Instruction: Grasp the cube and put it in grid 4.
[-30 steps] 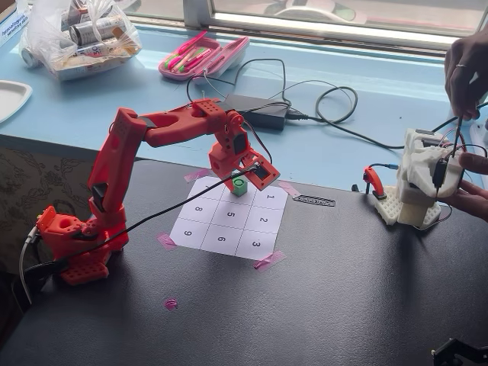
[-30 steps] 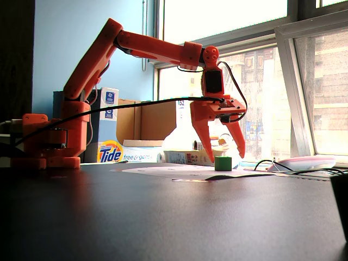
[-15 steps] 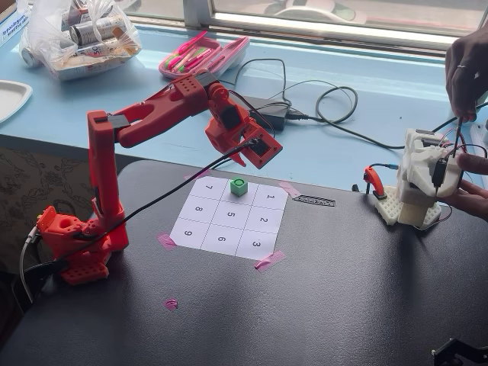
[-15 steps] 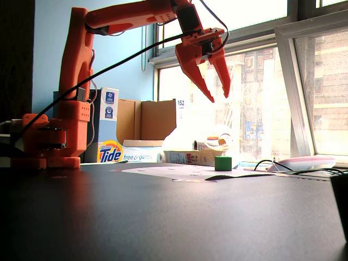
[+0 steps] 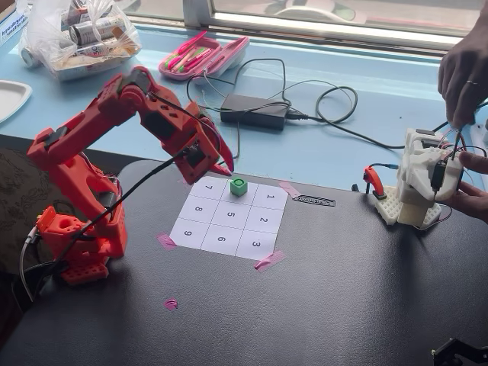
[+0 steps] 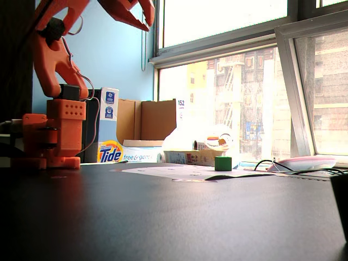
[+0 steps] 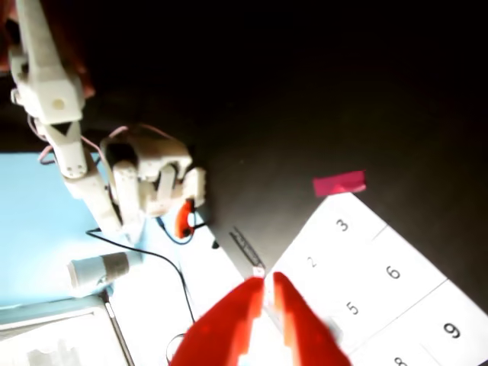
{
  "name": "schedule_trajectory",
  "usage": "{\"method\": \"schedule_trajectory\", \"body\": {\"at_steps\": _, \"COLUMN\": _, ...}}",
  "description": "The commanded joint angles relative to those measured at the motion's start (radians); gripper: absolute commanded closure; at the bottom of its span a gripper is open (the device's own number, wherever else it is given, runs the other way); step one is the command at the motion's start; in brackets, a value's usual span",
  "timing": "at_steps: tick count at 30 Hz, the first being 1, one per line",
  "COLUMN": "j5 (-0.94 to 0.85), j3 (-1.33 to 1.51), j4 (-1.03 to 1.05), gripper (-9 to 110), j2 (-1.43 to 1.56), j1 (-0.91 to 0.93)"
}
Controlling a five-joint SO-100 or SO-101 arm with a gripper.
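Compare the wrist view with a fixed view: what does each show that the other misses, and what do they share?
Only the wrist view shows the pincer from close behind, with its tips nearly together above the numbered sheet. Only a fixed view shows the green cube, sitting in the cell between 7 and 1, as well as the arm's base and the pink pencil case. Both show the sheet, its pink tape and the white device on the dark table.

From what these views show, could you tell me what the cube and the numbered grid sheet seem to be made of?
The cube looks like hard plastic: uniform bright green, crisp edges, slight sheen. The grid sheet appears to be plain matte white paper, thin and flat, with printed black numbers and pink tape at its corners.
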Motion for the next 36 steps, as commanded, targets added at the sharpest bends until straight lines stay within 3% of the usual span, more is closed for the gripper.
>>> {"method": "schedule_trajectory", "body": {"at_steps": 1, "j5": -0.046, "j3": 0.368, "j4": -0.267, "gripper": 101, "j2": 0.224, "j1": 0.083}}
{"method": "schedule_trajectory", "body": {"at_steps": 7, "j5": -0.035, "j3": 0.801, "j4": -0.488, "gripper": 101, "j2": 0.468, "j1": 0.152}}
{"method": "schedule_trajectory", "body": {"at_steps": 15, "j5": 0.009, "j3": 1.239, "j4": -0.603, "gripper": 101, "j2": 0.66, "j1": 0.19}}
{"method": "schedule_trajectory", "body": {"at_steps": 28, "j5": 0.146, "j3": 1.439, "j4": -0.301, "gripper": 101, "j2": 0.893, "j1": 0.184}}
{"method": "schedule_trajectory", "body": {"at_steps": 36, "j5": 0.169, "j3": 1.503, "j4": -0.256, "gripper": 101, "j2": 0.963, "j1": 0.167}}
